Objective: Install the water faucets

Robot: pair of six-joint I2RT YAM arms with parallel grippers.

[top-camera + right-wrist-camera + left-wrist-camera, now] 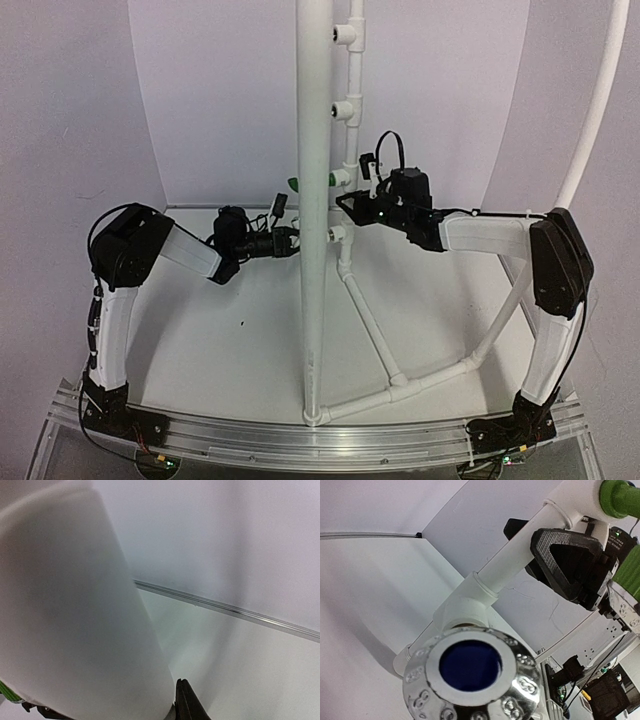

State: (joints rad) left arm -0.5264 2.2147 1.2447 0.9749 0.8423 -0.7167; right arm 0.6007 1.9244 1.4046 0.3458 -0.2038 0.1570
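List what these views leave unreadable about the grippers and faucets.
- Top external: the thick front pipe hides the tips of the left gripper and the middle of the green faucet.
- Right wrist: a blurred white pipe fills the left side of the frame, so whether the right gripper is open or shut is unreadable.
- Left wrist: a chrome ring blocks that gripper's own fingers.

A faucet (294, 184) sits partly behind the upright pipe (313, 290).

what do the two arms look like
Both match: the left arm and right arm have white boxy links, black joint housings and black wrists. Thin black cables loop near the wrists, and a small green light glows on the right one.
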